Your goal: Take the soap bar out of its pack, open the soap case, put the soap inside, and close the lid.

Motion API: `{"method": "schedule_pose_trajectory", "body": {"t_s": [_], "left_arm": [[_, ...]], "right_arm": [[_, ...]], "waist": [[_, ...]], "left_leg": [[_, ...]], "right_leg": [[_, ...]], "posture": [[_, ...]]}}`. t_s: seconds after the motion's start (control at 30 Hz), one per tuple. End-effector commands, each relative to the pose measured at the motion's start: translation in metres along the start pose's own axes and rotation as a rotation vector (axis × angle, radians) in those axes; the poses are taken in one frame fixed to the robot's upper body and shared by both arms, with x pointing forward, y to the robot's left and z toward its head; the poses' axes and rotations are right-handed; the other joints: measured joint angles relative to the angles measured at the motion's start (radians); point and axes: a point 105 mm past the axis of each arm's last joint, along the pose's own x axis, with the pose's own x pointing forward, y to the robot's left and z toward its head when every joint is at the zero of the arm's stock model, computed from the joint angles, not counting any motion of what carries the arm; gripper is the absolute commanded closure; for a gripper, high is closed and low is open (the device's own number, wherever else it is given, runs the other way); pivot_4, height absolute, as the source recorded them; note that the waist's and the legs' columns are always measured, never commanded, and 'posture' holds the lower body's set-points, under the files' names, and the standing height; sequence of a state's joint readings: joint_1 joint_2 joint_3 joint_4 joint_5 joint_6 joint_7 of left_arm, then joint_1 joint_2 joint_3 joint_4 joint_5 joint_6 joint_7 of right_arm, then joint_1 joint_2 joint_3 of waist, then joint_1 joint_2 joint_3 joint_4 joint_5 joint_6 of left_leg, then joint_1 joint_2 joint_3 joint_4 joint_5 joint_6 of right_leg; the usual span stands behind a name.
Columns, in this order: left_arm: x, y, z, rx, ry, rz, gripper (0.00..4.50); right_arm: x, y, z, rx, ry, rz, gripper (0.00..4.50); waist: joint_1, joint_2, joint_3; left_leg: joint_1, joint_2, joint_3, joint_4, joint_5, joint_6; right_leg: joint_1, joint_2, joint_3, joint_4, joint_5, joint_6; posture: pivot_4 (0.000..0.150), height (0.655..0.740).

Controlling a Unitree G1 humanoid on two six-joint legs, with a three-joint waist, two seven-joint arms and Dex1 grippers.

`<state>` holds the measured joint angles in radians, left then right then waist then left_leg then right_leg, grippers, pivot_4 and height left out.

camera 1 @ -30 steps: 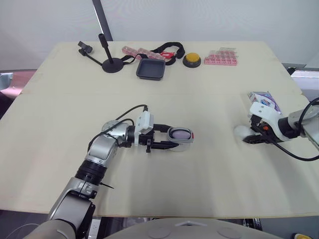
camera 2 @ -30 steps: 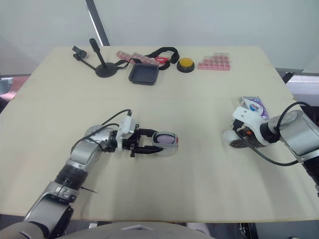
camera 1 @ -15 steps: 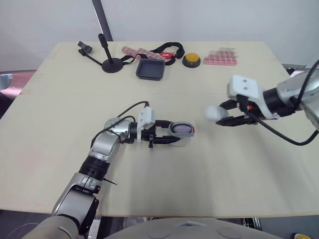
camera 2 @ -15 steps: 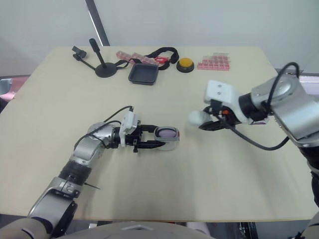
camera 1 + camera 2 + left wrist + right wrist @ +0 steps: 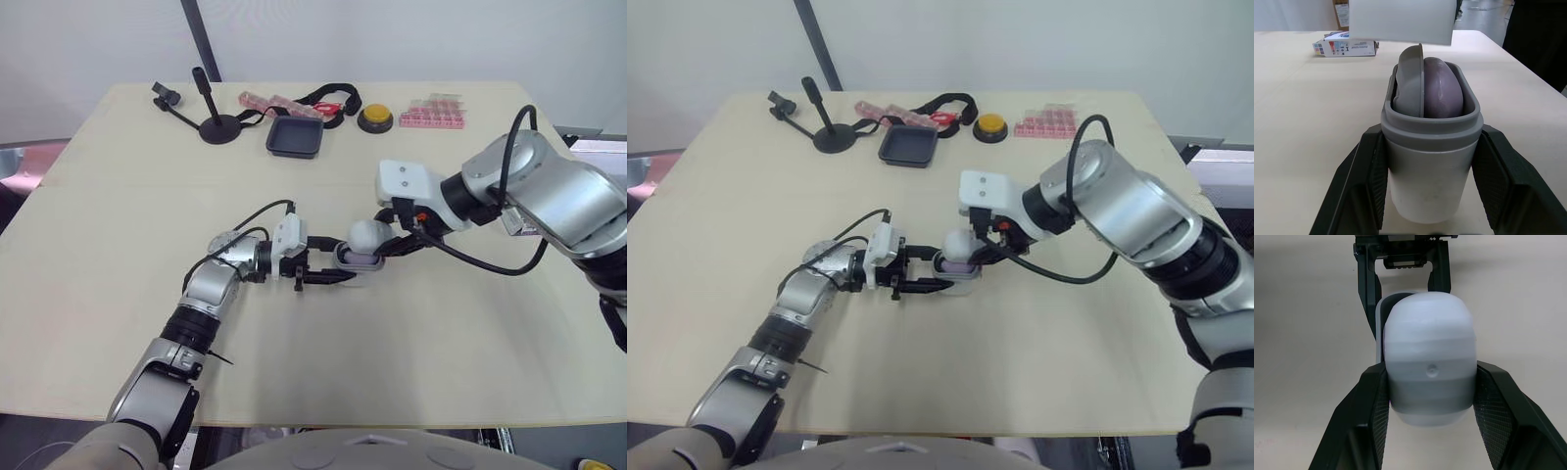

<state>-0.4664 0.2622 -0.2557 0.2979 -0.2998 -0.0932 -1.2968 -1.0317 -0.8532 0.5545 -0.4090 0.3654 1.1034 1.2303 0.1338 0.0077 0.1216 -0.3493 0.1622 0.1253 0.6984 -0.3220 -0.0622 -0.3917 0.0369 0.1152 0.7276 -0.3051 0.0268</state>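
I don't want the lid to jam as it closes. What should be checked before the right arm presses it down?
1. Purple soap bar inside the white, grey-rimmed plastic case: ok.
2. Left pincer shut on the case's sides: ok.
3. Right pincer shut on the white rounded plastic lid: ok.
4. Lid squared over the case's rim: cannot tell; it hangs just above one end.
5. Grey inner tray seated flat: not ok; it stands on edge beside the soap and rises above the rim.
6. Printed cardboard soap pack out of the way: ok; it lies well apart from the case.
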Motion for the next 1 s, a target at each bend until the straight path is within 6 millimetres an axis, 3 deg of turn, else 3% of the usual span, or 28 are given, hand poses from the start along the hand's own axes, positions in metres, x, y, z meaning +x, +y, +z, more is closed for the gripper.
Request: {"method": "schedule_pose_trajectory", "body": {"t_s": [0.03,0.2,0.63,1.0], "left_arm": [[0.001,0.001,-0.003,-0.011,0.012,0.015,2.57],[0.002,0.001,-0.003,-0.011,0.011,0.015,2.57],[0.004,0.000,-0.002,-0.018,0.005,0.018,2.57],[0.002,0.001,-0.003,-0.020,0.009,0.030,2.57]], "right_arm": [[0.002,0.008,0.008,-0.033,0.018,0.035,2.55],[0.004,0.012,0.012,-0.026,0.024,0.057,2.55],[0.015,0.003,0.001,-0.007,0.061,0.045,2.55],[0.024,0.008,0.007,-0.014,0.047,0.084,2.55]], "waist": [[0.000,0.000,0.000],[0.001,0.000,0.000],[0.001,0.000,0.000],[0.000,-0.001,-0.001]], "left_leg": [[-0.001,0.000,0.001,0.000,0.000,0.000],[-0.004,0.000,0.000,0.002,0.000,0.000],[-0.001,0.000,0.003,0.002,0.000,0.000],[0.000,0.000,0.004,0.002,0.000,0.000]], "right_leg": [[0.001,0.001,0.002,-0.003,0.000,0.000],[0.000,0.000,0.002,-0.005,0.000,0.000],[0.001,0.001,0.005,-0.003,0.000,0.000],[0.002,0.001,0.006,-0.005,0.000,0.000]], "posture": [[0.150,0.7400],[0.150,0.7400],[0.150,0.7400],[0.150,0.7400]]}}
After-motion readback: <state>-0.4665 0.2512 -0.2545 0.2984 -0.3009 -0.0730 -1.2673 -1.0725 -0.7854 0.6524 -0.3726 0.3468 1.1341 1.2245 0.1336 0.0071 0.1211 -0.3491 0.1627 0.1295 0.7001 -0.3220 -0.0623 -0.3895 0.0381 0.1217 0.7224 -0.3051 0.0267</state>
